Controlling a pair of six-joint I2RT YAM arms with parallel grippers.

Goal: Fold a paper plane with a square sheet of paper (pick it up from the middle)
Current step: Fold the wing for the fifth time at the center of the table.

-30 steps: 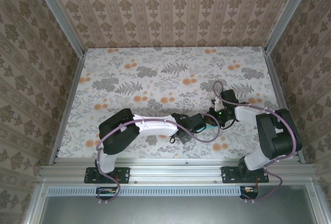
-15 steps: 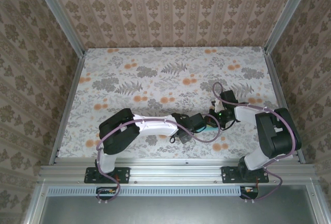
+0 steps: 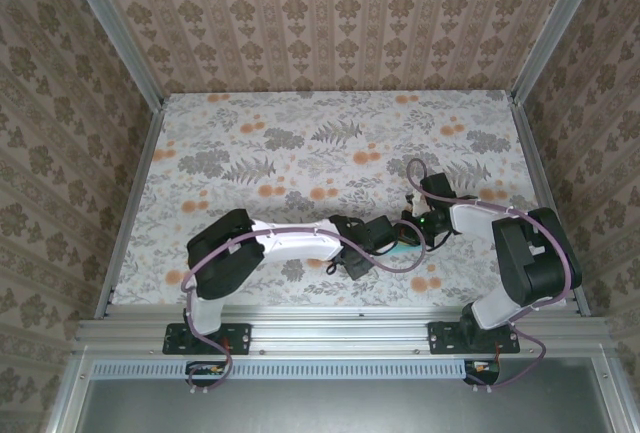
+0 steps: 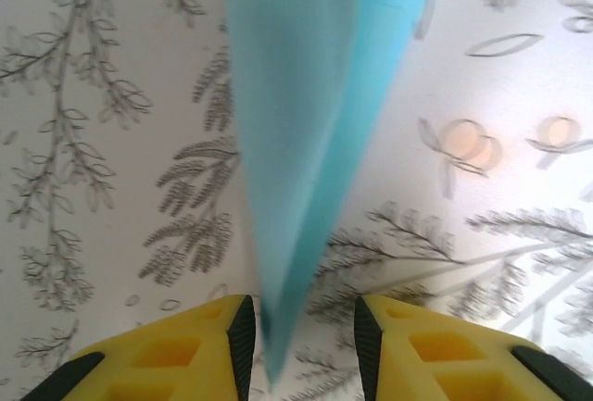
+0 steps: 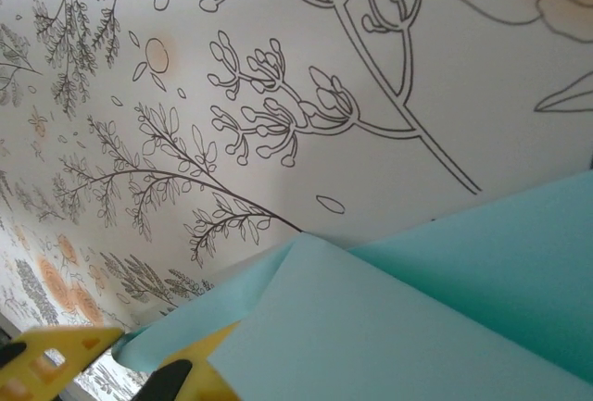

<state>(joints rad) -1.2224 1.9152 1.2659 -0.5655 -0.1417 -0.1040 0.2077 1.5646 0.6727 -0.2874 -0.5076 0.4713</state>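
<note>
Where the two arms meet: seen from above, both arms reach low over the flower-patterned table (image 3: 300, 143) and come together near its front edge, right of the middle.
Left arm: stretches from its base at the lower left across to the right, with the left claw (image 3: 392, 238) pointing at the right claw (image 3: 413, 232).
Right arm: bends back on itself from the lower right, wrist turned toward the left arm.
Paper plane from above: only a small turquoise sliver (image 3: 403, 247) peeks out between the two claws.
Paper plane from the left wrist: a long folded turquoise wedge (image 4: 296, 142), blurred and close to the camera, wide at the top and narrowing to a point at the bottom.
Left claw: parted (image 4: 301, 313); the paper's narrow tip sits between the two yellow fingers (image 4: 218, 350), with a slim gap showing on each side.
Paper plane from the right wrist: overlapping pale turquoise folded layers (image 5: 417, 327) spread over the lower right, above the printed tabletop (image 5: 371, 68).
Right claw: closed (image 5: 125, 364), gripping the lower edge of the paper plane; the paper covers most of one yellow finger, and the other yellow finger (image 5: 56, 359) pokes out at the lower left.
Surroundings: patterned brown walls (image 3: 330, 13) close in the table on three sides.
</note>
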